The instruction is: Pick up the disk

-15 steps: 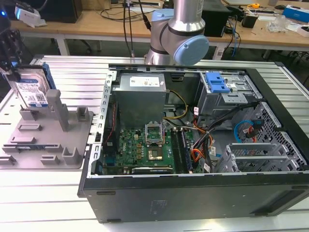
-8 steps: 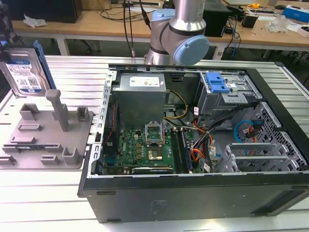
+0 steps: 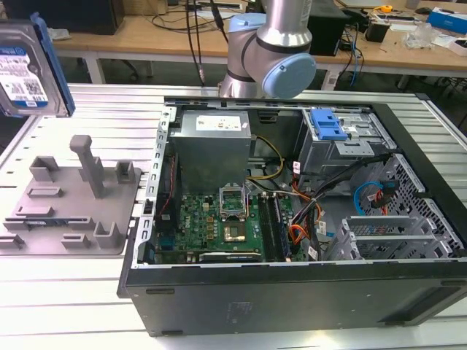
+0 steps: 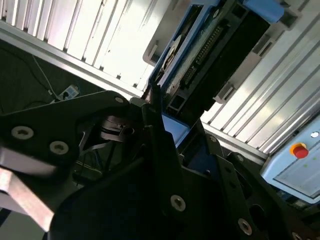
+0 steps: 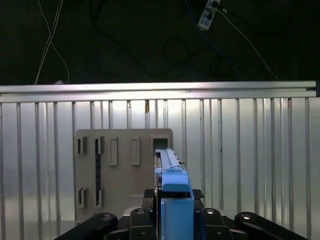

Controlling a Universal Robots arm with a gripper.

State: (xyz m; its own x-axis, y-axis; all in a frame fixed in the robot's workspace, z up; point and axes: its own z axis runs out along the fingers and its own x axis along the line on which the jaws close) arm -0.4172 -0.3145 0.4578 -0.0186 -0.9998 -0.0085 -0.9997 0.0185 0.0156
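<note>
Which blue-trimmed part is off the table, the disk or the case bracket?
The disk: it hangs above the grey fixture, clamped in the hand. The bracket sits inside the case.

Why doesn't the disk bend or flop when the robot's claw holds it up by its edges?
The disk looks like a flat metal box, so it's probably stiff. The gripper pinches its blue plastic rails, which may be a bit slippery. It's likely heavy for its size and probably fragile if dropped.

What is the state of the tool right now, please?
Tool: closed on the flat silver hard drive with blue side rails, held on edge above the grey plastic fixture.
</note>
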